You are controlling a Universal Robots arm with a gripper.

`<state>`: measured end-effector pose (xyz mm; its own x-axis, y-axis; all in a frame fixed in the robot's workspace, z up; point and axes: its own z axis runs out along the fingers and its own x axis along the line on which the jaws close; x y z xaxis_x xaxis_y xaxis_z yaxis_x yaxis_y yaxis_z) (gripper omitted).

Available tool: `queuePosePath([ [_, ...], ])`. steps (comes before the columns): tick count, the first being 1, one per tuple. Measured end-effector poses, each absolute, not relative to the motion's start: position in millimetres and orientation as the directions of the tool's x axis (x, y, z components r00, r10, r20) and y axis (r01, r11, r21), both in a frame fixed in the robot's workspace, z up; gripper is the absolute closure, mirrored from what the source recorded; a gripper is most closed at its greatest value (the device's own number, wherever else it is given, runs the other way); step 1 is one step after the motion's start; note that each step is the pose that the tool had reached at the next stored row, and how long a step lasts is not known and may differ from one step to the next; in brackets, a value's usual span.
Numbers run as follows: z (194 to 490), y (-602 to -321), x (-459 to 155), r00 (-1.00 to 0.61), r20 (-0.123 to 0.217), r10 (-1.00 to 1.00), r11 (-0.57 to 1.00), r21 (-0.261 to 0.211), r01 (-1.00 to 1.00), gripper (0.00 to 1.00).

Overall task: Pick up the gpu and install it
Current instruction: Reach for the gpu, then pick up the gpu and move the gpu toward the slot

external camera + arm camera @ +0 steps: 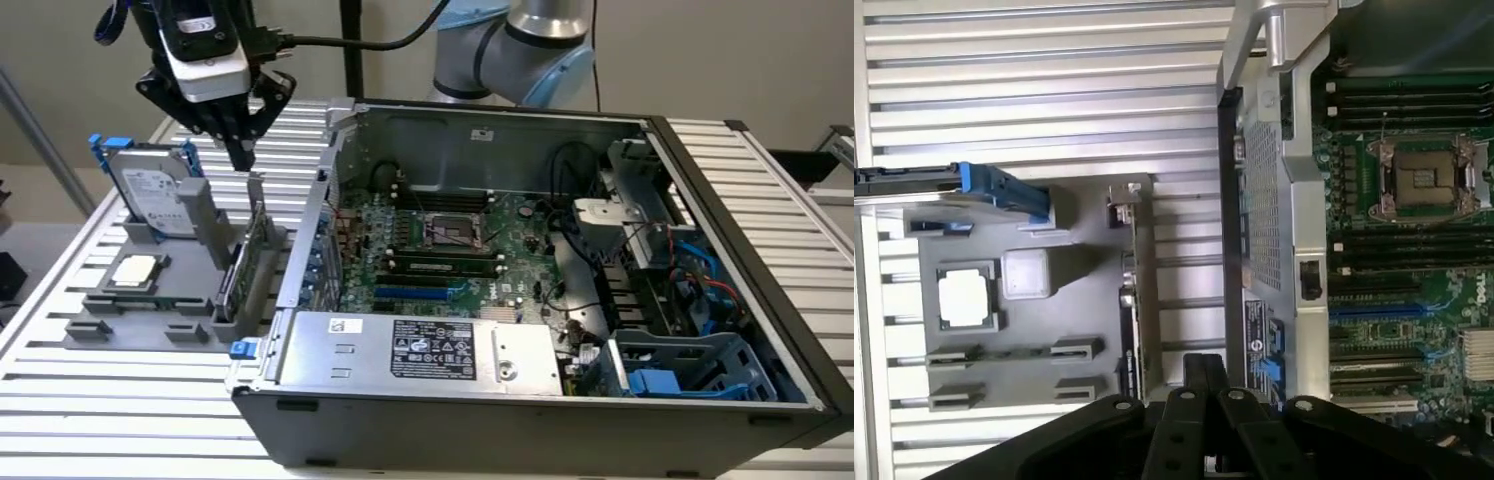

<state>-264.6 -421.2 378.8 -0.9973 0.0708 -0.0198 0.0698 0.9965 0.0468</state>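
Although the gripper (243, 157) is right over the gpu (246, 262), it holds nothing. Its fingertips hang well above the card, and they do not touch it. The arm (514, 50) rises behind the computer case (534, 420) and reaches toward the exterior view's left. There the wrist points the gripper straight down. Both fingers (1194, 385) are pressed together into one narrow point, with no object between them; in the wrist view they also lie side by side.

The gpu stands upright on its long edge in a slot of the gray holder (94, 325), on the side of the holder nearest to the case. In the same holder the hard drive (151, 195) with blue rails stands upright, and the CPU chip (138, 270) lies flat. The case lies open on the slatted table (120, 410), and the green motherboard (447, 235) is visible inside it.
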Motion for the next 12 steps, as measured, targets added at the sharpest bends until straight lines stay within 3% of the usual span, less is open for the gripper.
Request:
queuePosePath([
  [12, 369.9, -421.1, -286.8, -0.997, -0.020, 0.071, 0.997, 0.045, 0.070, 1.00],
])
